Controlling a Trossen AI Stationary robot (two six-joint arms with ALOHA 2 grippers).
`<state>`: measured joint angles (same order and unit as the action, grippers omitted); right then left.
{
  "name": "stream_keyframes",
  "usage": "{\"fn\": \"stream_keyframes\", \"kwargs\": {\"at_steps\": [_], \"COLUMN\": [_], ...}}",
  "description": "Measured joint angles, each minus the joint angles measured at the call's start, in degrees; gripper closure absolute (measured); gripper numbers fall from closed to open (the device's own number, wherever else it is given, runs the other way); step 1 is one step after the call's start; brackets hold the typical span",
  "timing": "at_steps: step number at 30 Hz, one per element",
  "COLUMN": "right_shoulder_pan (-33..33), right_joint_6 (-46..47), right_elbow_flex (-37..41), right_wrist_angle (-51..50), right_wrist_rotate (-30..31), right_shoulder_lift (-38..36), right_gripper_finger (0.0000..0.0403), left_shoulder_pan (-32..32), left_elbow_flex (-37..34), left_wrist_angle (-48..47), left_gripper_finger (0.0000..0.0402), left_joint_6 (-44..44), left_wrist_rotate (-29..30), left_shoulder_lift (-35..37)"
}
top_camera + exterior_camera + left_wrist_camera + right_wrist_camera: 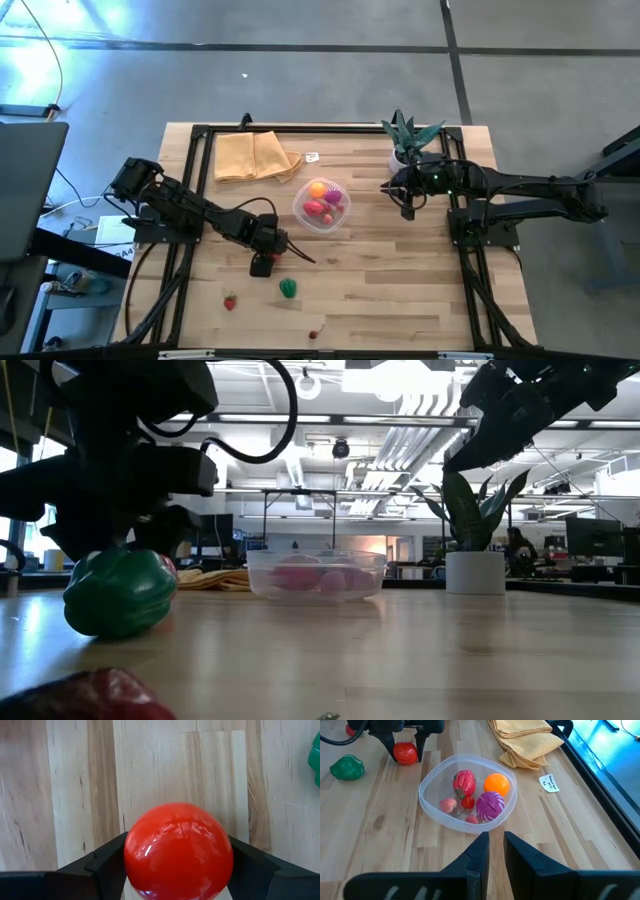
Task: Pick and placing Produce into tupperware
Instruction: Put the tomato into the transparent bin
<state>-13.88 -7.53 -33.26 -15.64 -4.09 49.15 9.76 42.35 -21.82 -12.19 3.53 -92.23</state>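
Table (400, 290): light wood, black-framed.
Left gripper (405, 751): low over the table near the tupperware, fingers on either side of a red round produce piece (178, 852); whether they press on it cannot be told.
Right gripper (492, 851): raised beside the potted plant (408, 135), slightly open, holding nothing.
Yellow cloth (252, 156): folded, at the far edge.
Tupperware (432, 782): mid-table, holding orange, purple and red pieces.
Green pepper (288, 288), strawberry (230, 301), cherry (314, 334): loose near the front edge.
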Motion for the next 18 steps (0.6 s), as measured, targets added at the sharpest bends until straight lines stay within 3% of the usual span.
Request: {"fn": "stream_keyframes", "kwargs": {"at_steps": [18], "right_shoulder_pan": [0.01], "right_joint_6": [0.00], "right_elbow_flex": [0.00], "right_wrist_angle": [0.00], "right_wrist_rotate": [0.01], "right_shoulder_lift": [0.00], "right_gripper_finger": [0.0357], "left_shoulder_pan": [0.00], "left_elbow_flex": [-0.02], "left_wrist_angle": [1.56], "left_gripper_finger": [0.0151], "left_joint_6": [1.27], "left_wrist_rotate": [1.56], "left_shoulder_lift": [-0.13]}}
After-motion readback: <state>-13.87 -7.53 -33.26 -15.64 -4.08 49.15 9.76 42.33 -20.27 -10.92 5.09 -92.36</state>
